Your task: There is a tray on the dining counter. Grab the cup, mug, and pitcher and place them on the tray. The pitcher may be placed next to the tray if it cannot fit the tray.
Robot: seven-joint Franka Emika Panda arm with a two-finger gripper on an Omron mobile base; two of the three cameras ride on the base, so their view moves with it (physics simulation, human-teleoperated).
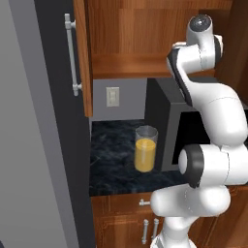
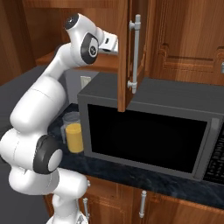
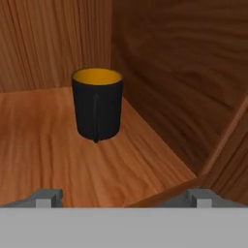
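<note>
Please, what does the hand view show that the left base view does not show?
Hand view: the mug, upright on a wooden shelf inside the cabinet, ahead of the open gripper. Left base view: the pitcher on the dark counter, beside the microwave, with a wall switch behind. Both share the reddish wood of the cabinet.

The black mug (image 3: pixel 97 106) stands upright on the wooden cabinet shelf (image 3: pixel 48 160); the pitcher (image 1: pixel 145 149) stands on the black marbled tabletop (image 1: pixel 111 164) beside the microwave (image 2: pixel 148 127).
</note>
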